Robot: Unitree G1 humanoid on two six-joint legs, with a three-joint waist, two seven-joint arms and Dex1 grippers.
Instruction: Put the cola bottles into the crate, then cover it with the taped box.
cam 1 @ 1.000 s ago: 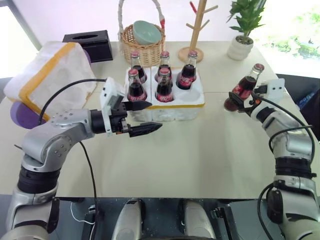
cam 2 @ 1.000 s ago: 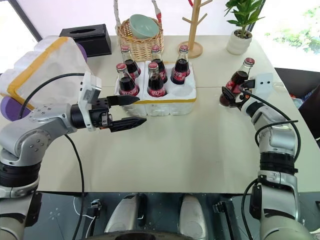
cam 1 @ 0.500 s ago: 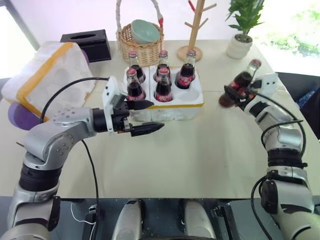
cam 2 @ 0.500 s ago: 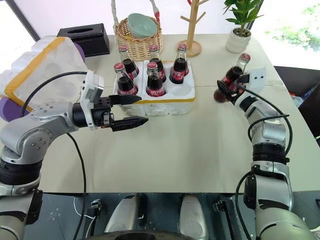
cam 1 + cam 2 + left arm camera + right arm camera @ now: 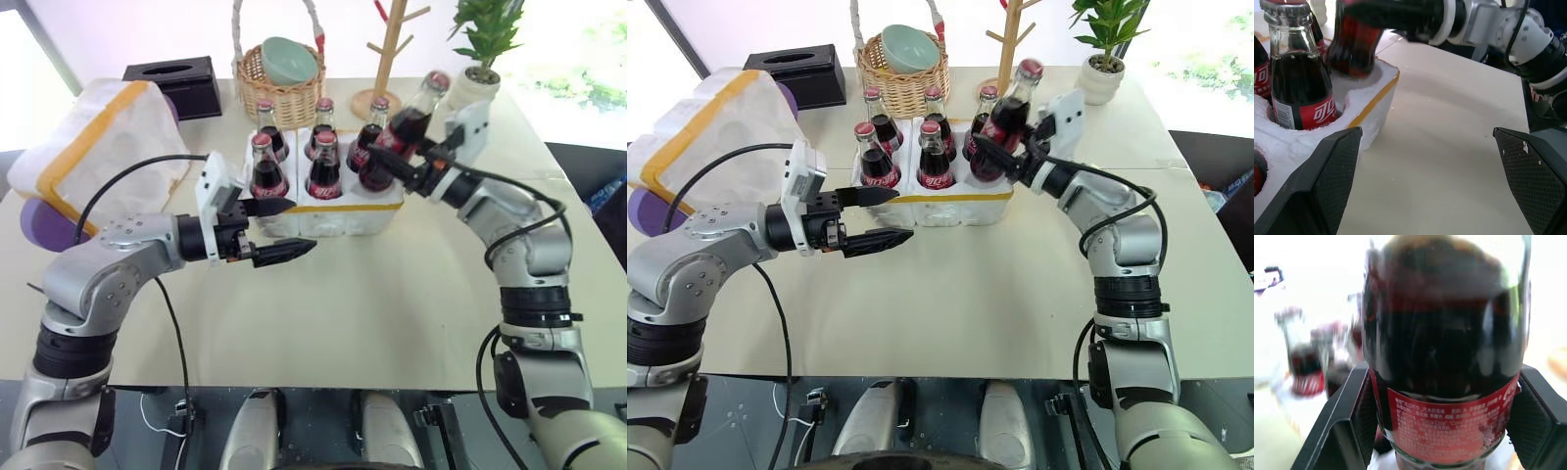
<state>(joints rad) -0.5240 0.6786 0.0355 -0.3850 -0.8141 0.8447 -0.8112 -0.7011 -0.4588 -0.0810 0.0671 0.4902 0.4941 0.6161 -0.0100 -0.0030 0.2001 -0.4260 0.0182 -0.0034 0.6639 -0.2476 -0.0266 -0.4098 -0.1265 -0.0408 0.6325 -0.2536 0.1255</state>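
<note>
The crate (image 5: 343, 217), white foam with a yellow band, stands mid-table with several cola bottles (image 5: 265, 168) upright in its wells. My right gripper (image 5: 390, 162) is shut on one more cola bottle (image 5: 402, 129). That bottle is tilted, with its base over the crate's front right well (image 5: 1354, 49). In the right wrist view the held bottle (image 5: 1444, 357) sits between both fingers (image 5: 1347, 431). My left gripper (image 5: 302, 225) hangs open and empty in front of the crate's left front corner. The taped box (image 5: 98, 137) lies at the table's left.
Behind the crate stand a wicker basket (image 5: 282, 83) holding a green bowl, a black tissue box (image 5: 174, 83), a wooden rack (image 5: 387, 59) and a potted plant (image 5: 480, 59). A purple thing (image 5: 39, 220) lies under the taped box. The table (image 5: 392, 294) in front is bare.
My right gripper has carried its bottle left and up, from the table's right side to over the crate's front right well. The left arm has kept still.
</note>
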